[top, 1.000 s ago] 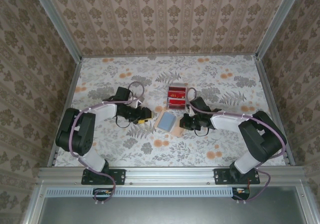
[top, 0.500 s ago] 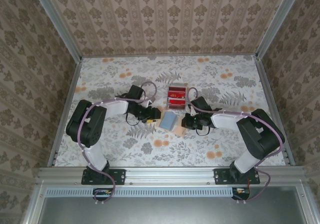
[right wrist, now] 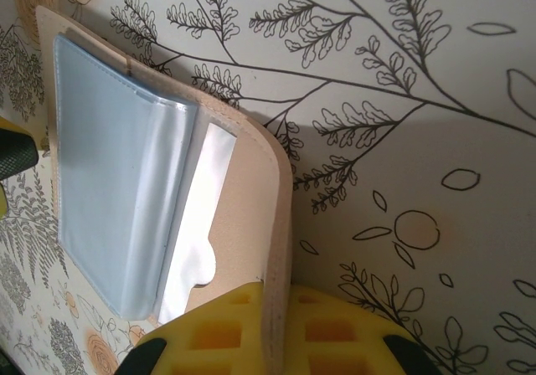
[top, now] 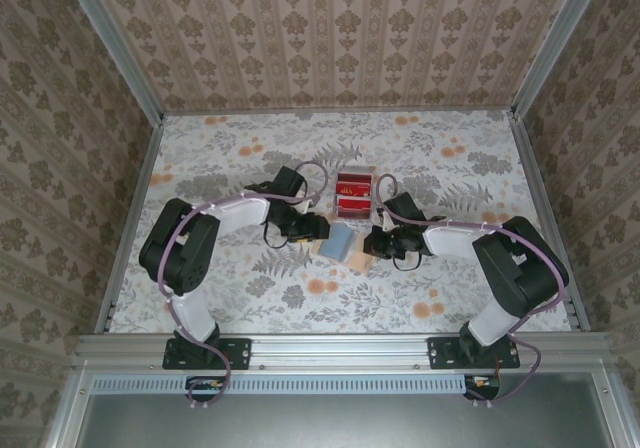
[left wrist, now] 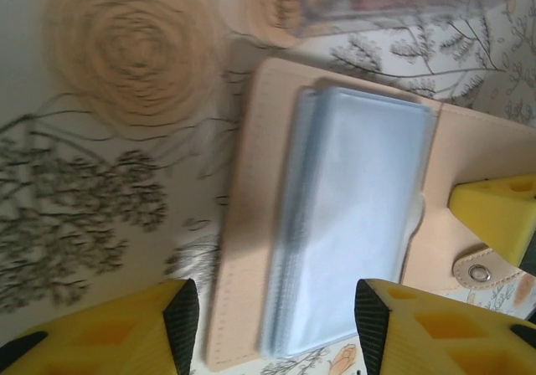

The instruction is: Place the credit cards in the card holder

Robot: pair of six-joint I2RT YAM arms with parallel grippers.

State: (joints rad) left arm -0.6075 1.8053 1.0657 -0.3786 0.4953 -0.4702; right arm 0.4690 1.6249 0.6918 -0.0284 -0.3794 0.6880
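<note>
While my right gripper (top: pixel 372 243) is clamped on the right flap of the card holder (top: pixel 340 242), keeping it spread open at mid-table, my left gripper (top: pixel 318 228) hangs with its jaws apart over the holder's left edge. The credit cards (top: pixel 350 194) lie as a red stack just beyond the holder's far side, a little right of my left gripper. With my right arm occupied, I judge the left must reach far and rightward for them.
</note>
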